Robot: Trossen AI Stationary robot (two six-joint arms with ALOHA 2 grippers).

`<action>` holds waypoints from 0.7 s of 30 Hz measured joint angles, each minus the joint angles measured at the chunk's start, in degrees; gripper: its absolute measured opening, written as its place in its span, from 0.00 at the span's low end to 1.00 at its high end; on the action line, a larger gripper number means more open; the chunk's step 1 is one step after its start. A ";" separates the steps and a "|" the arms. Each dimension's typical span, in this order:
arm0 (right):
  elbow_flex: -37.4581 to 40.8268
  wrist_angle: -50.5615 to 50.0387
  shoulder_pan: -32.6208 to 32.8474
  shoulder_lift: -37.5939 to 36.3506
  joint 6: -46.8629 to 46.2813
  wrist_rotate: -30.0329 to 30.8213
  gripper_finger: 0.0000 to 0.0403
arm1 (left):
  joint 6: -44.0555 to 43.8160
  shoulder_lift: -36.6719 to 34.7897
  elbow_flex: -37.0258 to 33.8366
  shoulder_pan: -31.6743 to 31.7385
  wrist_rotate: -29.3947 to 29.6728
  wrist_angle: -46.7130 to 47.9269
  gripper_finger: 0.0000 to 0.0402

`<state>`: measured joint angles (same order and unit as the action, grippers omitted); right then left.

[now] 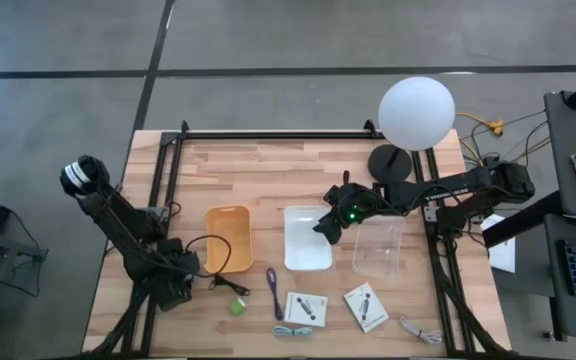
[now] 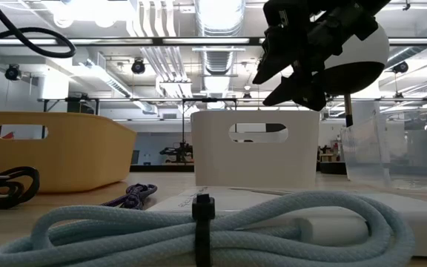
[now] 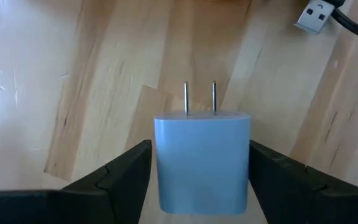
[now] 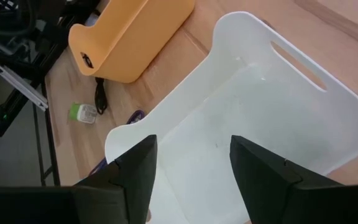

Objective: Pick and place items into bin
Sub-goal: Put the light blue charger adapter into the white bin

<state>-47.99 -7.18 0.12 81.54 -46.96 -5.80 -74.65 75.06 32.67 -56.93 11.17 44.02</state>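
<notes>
A pale blue wall charger (image 3: pixel 202 158), its two prongs pointing away, lies on the wood between the fingers of my left gripper (image 3: pixel 201 149). That gripper stands open at the table's near left (image 1: pixel 181 283), pointing down. Whether its fingers touch the charger's sides, I cannot tell. My right gripper (image 4: pixel 191 162) hangs open and empty over the white bin (image 1: pixel 308 238). Two white cards (image 1: pixel 306 308) (image 1: pixel 366 306), a green block (image 1: pixel 238 306), a purple strap (image 1: pixel 272 290) and a dark cable (image 1: pixel 223 283) lie on the table near its front edge.
An orange bin (image 1: pixel 228 238) stands left of the white bin, a clear bin (image 1: pixel 380 250) right of it. A USB plug (image 3: pixel 316 15) on a dark cable lies just beyond the charger. Coiled pale cables (image 1: pixel 293 330) (image 1: pixel 418 330) lie at the front edge. A round white lamp (image 1: pixel 416 112) stands far right.
</notes>
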 joint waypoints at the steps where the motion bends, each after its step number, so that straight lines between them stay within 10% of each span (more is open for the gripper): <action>1: 0.00 0.01 0.00 0.00 0.00 0.00 0.47 | 0.02 -0.28 0.02 0.00 -0.18 -0.05 0.55; 21: 0.00 0.50 0.11 0.00 0.01 -0.68 0.47 | 0.15 -17.14 9.46 3.59 7.60 7.00 0.47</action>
<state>-47.99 -6.68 0.23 81.54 -46.95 -6.48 -74.50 57.91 42.13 -53.33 18.78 51.02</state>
